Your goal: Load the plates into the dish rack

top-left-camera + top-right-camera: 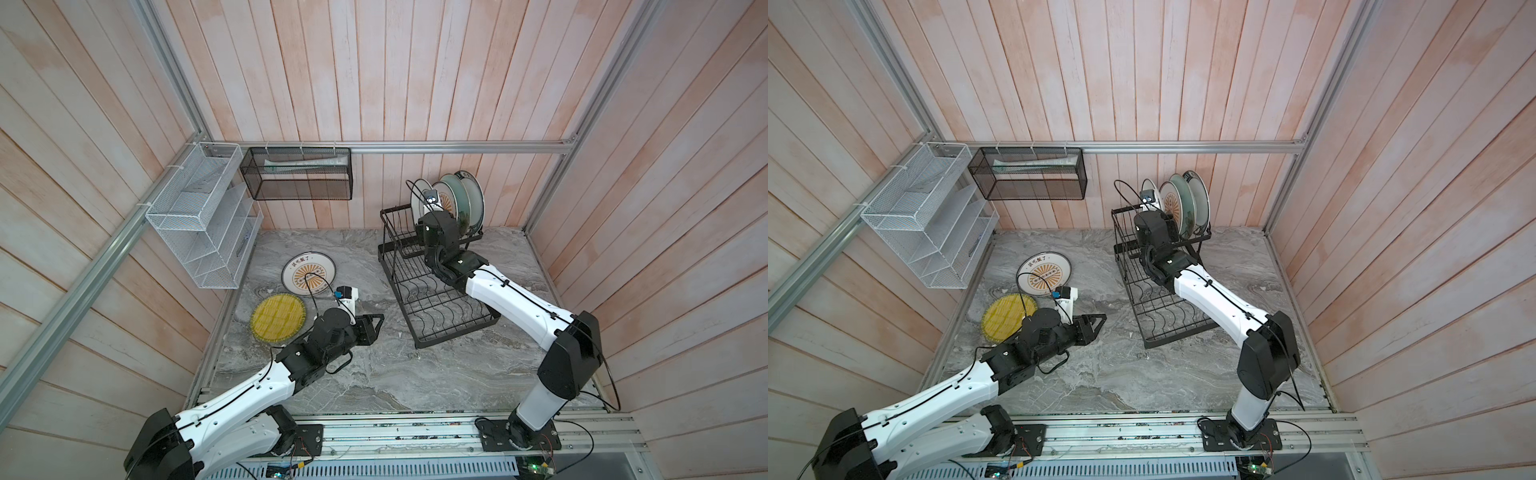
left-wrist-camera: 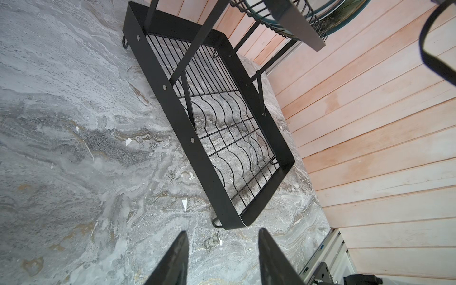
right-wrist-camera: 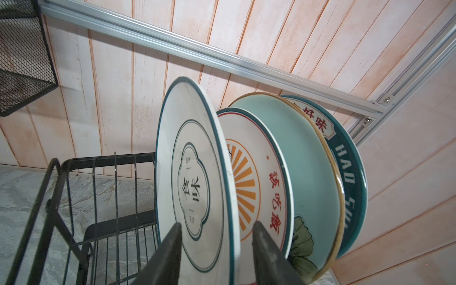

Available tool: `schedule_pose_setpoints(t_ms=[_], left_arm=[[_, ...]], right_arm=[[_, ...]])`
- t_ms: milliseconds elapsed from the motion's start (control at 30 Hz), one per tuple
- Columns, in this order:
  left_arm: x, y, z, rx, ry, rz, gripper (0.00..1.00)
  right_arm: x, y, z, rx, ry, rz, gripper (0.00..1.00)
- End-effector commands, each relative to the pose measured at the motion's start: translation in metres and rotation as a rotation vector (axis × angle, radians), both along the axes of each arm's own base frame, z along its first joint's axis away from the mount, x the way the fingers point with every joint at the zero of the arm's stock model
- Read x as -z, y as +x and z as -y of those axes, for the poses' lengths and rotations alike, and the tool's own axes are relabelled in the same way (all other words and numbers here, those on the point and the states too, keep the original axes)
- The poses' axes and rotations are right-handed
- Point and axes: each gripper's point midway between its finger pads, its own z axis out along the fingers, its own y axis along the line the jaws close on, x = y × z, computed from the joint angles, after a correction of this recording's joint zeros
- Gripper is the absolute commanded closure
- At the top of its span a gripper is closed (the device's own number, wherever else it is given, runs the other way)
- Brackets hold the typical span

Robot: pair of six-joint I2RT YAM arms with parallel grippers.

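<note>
Grey marbled tabletop [image 1: 374, 374] inside pink plank walls [image 1: 415, 83] carries the whole job. The right gripper [image 3: 216, 222] is up at the upper basket of the dish rack [image 2: 197, 153], with its jaws apart on either side of the lower rim of the green-ringed white plate [image 3: 197, 148]. There is a gap at each finger, so it is clamped on nothing. That plate stands on edge in the slots. Just beyond it, on the gripper's far side, stand a sunburst plate [image 3: 256, 172], the mint plate [image 3: 303, 160] and the dark-lettered plate [image 3: 350, 172]. So four plates look loaded. The left gripper [image 2: 223, 230] hovers over bare table with its jaws parted and empty, and the rack's lower tray lies ahead of its fingertips and apart from them. Behind it, near its wrist, the second sunburst plate [image 1: 309, 274] and the yellow ribbed plate [image 1: 276, 320] lie flat on the table. By my reckoning those two are what is left to load.
</note>
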Motion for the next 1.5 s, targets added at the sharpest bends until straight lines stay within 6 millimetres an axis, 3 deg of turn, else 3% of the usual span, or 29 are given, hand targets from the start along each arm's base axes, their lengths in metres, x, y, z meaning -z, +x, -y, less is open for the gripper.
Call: schedule_pose_setpoints(t_ms=[0, 300, 467, 700, 900, 1100, 1467], left_arm=[[0.005, 0.000, -0.008, -0.023, 0.020, -0.004, 0.53], [0.006, 0.003, -0.012, -0.047, 0.031, -0.011, 0.52], [0.007, 0.006, -0.014, -0.060, 0.042, -0.015, 0.52], [0.007, 0.015, -0.019, -0.078, 0.052, -0.021, 0.52], [0.004, 0.027, -0.023, -0.095, 0.058, -0.017, 0.51], [0.008, 0.040, -0.025, -0.121, 0.059, -0.042, 0.51], [0.013, 0.055, -0.040, -0.184, 0.047, -0.080, 0.50]], right_arm=[[-0.043, -0.017, 0.003, -0.043, 0.090, 0.075, 0.50], [-0.090, -0.049, 0.013, -0.146, 0.198, 0.169, 0.43], [-0.112, -0.077, 0.028, -0.216, 0.278, 0.225, 0.40], [-0.115, -0.118, 0.064, -0.248, 0.367, 0.270, 0.37], [-0.094, -0.136, 0.095, -0.207, 0.368, 0.238, 0.35], [-0.060, -0.145, 0.108, -0.197, 0.359, 0.171, 0.33], [0.001, -0.153, 0.095, -0.313, 0.388, 0.029, 0.31]])
